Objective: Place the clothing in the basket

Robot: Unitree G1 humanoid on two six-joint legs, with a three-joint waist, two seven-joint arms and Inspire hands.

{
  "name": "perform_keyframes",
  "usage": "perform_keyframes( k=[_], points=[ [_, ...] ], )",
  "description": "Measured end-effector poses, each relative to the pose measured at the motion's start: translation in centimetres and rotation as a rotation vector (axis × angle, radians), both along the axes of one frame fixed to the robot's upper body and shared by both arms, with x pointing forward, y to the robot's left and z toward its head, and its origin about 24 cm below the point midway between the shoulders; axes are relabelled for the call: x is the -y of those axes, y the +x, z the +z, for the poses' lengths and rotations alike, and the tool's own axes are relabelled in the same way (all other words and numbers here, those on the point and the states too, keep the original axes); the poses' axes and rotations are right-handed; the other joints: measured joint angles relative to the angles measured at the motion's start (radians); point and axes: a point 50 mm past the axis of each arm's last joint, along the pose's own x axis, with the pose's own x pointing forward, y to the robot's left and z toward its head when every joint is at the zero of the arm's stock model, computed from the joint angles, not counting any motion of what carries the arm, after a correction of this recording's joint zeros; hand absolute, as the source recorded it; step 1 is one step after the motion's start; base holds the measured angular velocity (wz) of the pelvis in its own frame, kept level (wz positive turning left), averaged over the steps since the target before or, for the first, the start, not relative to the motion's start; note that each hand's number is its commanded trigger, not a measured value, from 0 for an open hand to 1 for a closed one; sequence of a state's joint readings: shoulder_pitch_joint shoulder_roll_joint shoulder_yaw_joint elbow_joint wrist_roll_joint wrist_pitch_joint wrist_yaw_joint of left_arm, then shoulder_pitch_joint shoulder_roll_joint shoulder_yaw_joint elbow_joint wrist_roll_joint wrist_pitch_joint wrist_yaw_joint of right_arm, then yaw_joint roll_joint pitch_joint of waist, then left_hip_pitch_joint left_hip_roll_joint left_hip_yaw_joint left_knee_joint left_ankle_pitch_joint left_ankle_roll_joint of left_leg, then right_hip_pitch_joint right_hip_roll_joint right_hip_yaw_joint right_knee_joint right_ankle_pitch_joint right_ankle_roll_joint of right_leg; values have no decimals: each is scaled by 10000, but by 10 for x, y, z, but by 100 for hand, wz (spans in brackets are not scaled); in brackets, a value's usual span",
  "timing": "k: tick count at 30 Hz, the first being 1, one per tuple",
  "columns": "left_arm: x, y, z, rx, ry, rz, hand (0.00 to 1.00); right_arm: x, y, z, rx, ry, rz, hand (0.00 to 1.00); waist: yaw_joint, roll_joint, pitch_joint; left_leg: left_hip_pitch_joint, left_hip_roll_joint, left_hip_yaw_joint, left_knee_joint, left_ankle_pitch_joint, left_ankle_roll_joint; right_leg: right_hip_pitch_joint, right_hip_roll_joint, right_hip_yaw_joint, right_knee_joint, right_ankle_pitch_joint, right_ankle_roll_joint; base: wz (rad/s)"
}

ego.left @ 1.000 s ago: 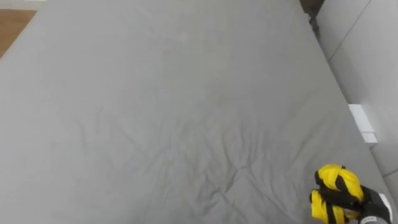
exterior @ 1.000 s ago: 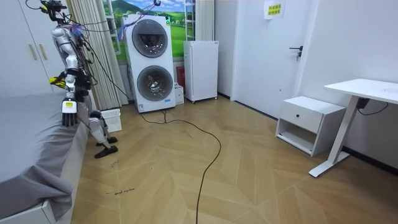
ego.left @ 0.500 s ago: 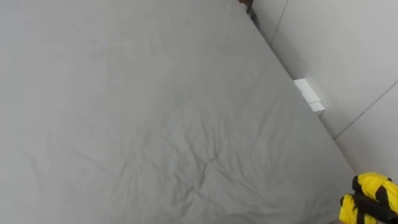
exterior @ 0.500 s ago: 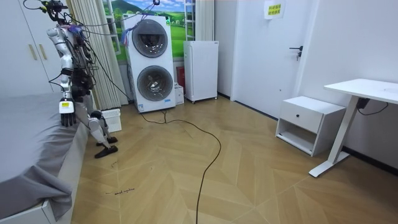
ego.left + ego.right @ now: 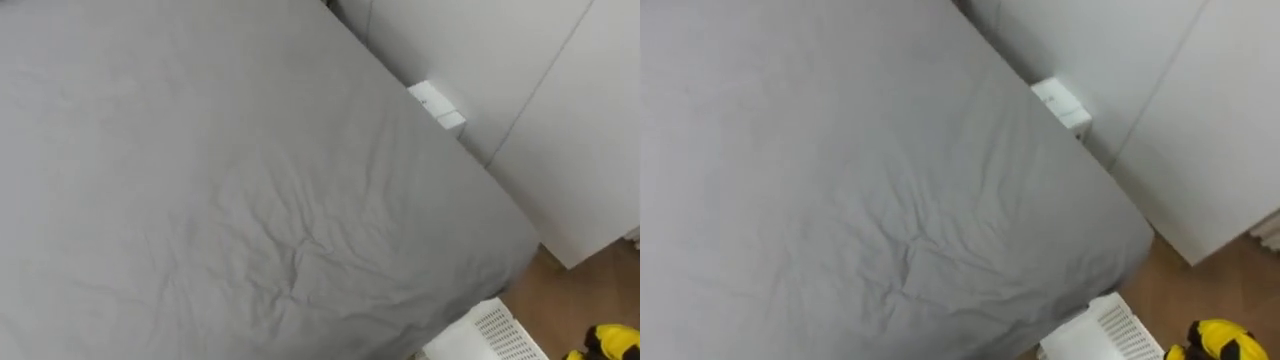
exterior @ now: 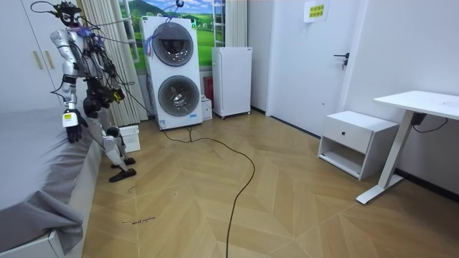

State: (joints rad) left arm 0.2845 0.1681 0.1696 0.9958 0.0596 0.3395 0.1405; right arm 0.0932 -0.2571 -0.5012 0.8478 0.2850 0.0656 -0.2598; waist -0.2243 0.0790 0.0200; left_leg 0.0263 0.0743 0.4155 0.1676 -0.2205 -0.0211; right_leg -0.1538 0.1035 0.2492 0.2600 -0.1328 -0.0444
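A yellow cloth [image 5: 1215, 342] shows at the lower right corner, bunched, with dark fingers of my right hand [image 6: 115, 93] curled over it. It hangs over the wooden floor, just right of a white slatted basket [image 5: 1105, 335] that stands on the floor at the corner of the bed; the same basket [image 6: 129, 138] is by my feet in the room view. My left hand [image 6: 70, 122] hangs at my side over the edge of the bed.
The grey bed sheet [image 5: 220, 190] is bare and wrinkled. White wardrobe panels [image 5: 520, 90] rise beyond the bed, with a small white box [image 5: 437, 105] at their foot. Stacked washing machines [image 6: 172, 72] stand at the room view's right of me.
I have turned to my right, away from the bed: the sheet slid left, and more of the wardrobe, the basket and the floor beside it came into view. The yellow cloth stayed in my right hand.
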Motion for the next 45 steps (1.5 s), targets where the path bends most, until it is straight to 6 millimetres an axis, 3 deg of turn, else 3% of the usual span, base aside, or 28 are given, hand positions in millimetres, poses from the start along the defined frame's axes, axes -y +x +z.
perform_keyframes(
  k=[2, 5, 7, 9, 11, 12, 13, 14, 22, 28, 34, 45],
  points=[
    [4, 0, -1, -109, -115, -343, 0, 0, 15, 5, 190, -266, 125, 100, -30, 181, 10, -305, -16, 189, 121, -25, 42, -479, 37, 198, 299, -26, 38, -34],
    [9, 13, -3, 226, -219, -1015, 0, 8, 42, 21, 672, -995, 318, 100, -204, 742, -14, -885, -149, 215, 230, 10, 136, -1270, 37, 442, 730, -60, 134, -19],
    [11, 18, -4, 310, -272, -1059, 0, 15, 52, 30, 953, -1334, 370, 100, -204, 941, -15, -1088, -240, 373, 227, 41, 184, -1656, 27, 549, 1060, -134, 181, -22],
    [11, 20, -5, 335, -303, -1084, 0, 17, 60, 36, 1131, -1524, 373, 100, -207, 1019, -28, -1354, -308, 478, 282, 73, 228, -2018, 15, 659, 1361, -178, 199, -19],
    [12, 25, -5, 563, -330, -958, 0, 18, 60, 38, 1154, -1656, 317, 92, -212, 1065, -43, -1622, -327, 511, 372, 109, 265, -2313, 19, 741, 1474, -182, 218, -4],
    [13, 28, -5, 707, -385, -906, 0, 18, 61, 38, 1135, -1706, 267, 65, -213, 1042, -31, -1746, -358, 526, 396, 131, 280, -2478, 15, 777, 1596, -198, 241, 0],
    [15, 30, -6, 796, -463, -931, 0, 19, 61, 39, 1141, -1735, 263, 5, -212, 1044, -31, -1884, -380, 535, 428, 147, 293, -2640, 11, 811, 1663, -208, 257, -3],
    [16, 31, -6, 864, -484, -890, 0, 18, 62, 39, 1145, -1752, 300, 0, -212, 1037, -26, -1965, -394, 551, 463, 146, 294, -2741, 9, 812, 1740, -219, 273, -4],
    [22, 44, -8, 1176, -786, -711, 0, 17, 74, 40, 1187, -1871, 465, 0, -169, 1332, -28, -2492, -527, 632, 435, 211, 383, -3388, -113, 796, 1925, -197, 331, 0],
    [23, 48, -8, 1335, -671, -690, 0, 14, 81, 39, 1355, -1679, 520, 0, -132, 1334, -19, -2649, -536, 577, 436, 229, 411, -3536, -142, 741, 1922, -206, 338, 3],
    [21, 52, -7, 1666, -484, -751, 0, 15, 82, 41, 1667, -1789, 442, 0, -87, 1196, 79, -2715, -529, 470, 475, 250, 438, -3533, -185, 640, 1891, -218, 341, 5],
    [10, 53, -4, 1912, -200, -731, 0, 17, 68, 31, 1538, -1276, -274, 0, -115, 839, 94, -2410, -460, 343, 553, 269, 451, -2921, -319, 238, 1589, -281, 316, 12]
  ],
)
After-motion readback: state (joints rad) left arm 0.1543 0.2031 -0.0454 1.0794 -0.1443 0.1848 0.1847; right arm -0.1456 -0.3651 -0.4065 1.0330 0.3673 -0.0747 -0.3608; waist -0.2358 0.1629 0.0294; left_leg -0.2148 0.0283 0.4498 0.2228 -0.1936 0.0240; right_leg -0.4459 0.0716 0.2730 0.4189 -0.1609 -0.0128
